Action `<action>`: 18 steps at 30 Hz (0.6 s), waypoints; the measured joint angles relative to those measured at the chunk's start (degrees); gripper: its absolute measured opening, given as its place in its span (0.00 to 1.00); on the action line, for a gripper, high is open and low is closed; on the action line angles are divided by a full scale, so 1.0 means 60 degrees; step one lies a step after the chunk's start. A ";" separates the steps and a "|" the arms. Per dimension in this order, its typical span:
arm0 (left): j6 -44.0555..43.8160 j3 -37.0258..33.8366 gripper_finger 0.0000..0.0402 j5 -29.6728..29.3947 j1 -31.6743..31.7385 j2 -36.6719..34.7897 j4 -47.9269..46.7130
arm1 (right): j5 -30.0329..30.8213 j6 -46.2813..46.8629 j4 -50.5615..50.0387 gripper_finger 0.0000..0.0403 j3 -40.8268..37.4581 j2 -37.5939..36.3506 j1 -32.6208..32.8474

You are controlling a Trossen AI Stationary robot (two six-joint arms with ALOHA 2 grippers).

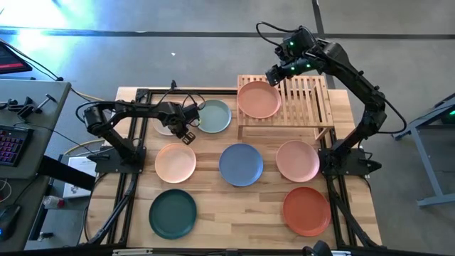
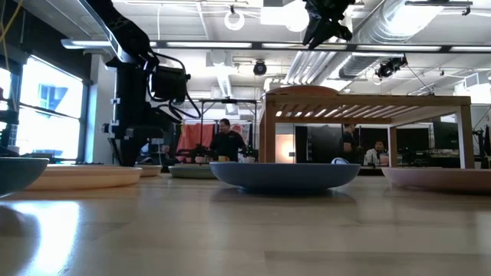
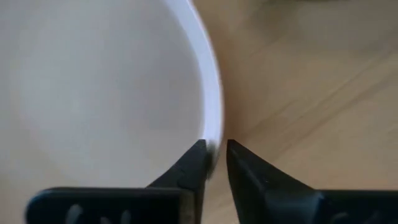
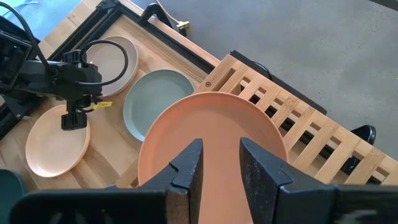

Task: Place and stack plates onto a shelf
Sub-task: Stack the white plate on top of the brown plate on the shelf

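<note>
A salmon-peach plate (image 1: pixel 259 99) (image 4: pixel 211 134) lies flat on the left end of the bamboo shelf (image 1: pixel 307 99) (image 2: pixel 368 102), its rim reaching the shelf's left edge. My right gripper (image 1: pixel 273 74) (image 4: pixel 216 160) hangs open well above it (image 2: pixel 326 29), touching nothing. My left gripper (image 1: pixel 188 134) (image 3: pixel 216 149) is down at an off-white plate (image 1: pixel 165 128) (image 3: pixel 93 87), which lies mostly under the arm near the table's far left. The sage plate (image 1: pixel 215 116), peach plate (image 1: pixel 175 162), blue plate (image 1: pixel 241 164), pink plate (image 1: pixel 297 160), dark green plate (image 1: pixel 173 213) and red-orange plate (image 1: pixel 306 210) lie flat on the table. My left gripper has the off-white plate's rim (image 3: pixel 215 127) between its two fingers, one finger (image 3: pixel 189 165) over the inside of the plate and one (image 3: pixel 249 171) outside it. The fingers come from above, pointing down. The plate appears to lie flat on the table.
Black frame rails (image 1: pixel 135 142) run along the table's left side and another (image 1: pixel 341 206) along the right. The shelf's right half (image 1: pixel 316 96) is bare slats. People (image 2: pixel 226 142) sit in the room beyond the table's far edge.
</note>
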 joint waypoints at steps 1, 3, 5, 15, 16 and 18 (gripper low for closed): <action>0.0079 0.0000 0.07 0.0025 0.0001 0.0000 -0.0025 | 0.0000 0.0000 0.0000 0.21 0.0000 0.0000 0.0000; 0.0246 0.0000 0.03 0.0002 -0.0001 -0.0004 -0.0086 | 0.0000 0.0000 0.0000 0.21 0.0000 0.0000 0.0000; 0.0345 0.0000 0.01 -0.0001 -0.0003 -0.0008 -0.0237 | -0.0001 0.0000 0.0000 0.21 0.0000 0.0000 0.0000; 0.0795 0.0000 0.01 -0.0214 -0.0335 -0.0376 -0.0866 | -0.0007 0.0000 0.0000 0.21 0.0000 0.0000 -0.0003; 0.0854 0.0000 0.01 -0.0217 -0.0391 -0.0474 -0.0855 | -0.0007 0.0000 0.0000 0.21 0.0000 0.0000 -0.0001; 0.0999 0.0001 0.01 -0.0227 -0.0523 -0.0759 -0.0862 | -0.0006 0.0032 0.0000 0.21 0.0000 0.0000 0.0000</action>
